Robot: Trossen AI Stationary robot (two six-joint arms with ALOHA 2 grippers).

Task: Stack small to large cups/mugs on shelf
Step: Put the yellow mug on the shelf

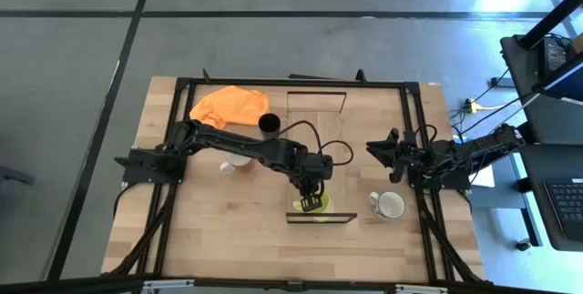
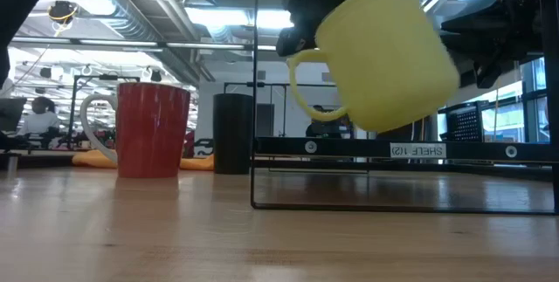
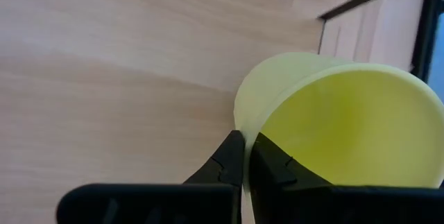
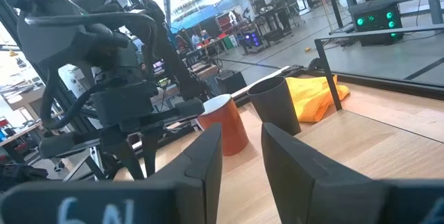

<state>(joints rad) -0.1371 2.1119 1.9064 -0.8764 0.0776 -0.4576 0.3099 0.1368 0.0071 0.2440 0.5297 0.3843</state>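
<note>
The left gripper (image 1: 311, 200) is clamped on the rim of the yellow-green mug (image 2: 384, 55), one finger (image 3: 225, 165) outside the wall and the other inside, as the left wrist view shows. The mug hangs clear of any surface, tilted, with its handle pointing toward the left post of the shelf's end frame in the low view. It sits directly under the gripper, over the near end of the shelf (image 1: 321, 217).

The move ahead turns on that vertical line: the shelf board lies straight below the mug and runs away from the arm toward the far end, so the mug likely has to be righted and lowered onto the board.

Further out, the red mug (image 2: 150, 129) and the black cup (image 2: 232, 134) stand on the tabletop (image 1: 219, 230) on the left arm's side, near the orange cloth (image 1: 228, 106). The white mug (image 1: 389, 206) stands just beside the shelf's right side, closest to the right arm.

The right gripper (image 1: 384, 156) waits off to the right, its fingers partly apart and holding nothing.
</note>
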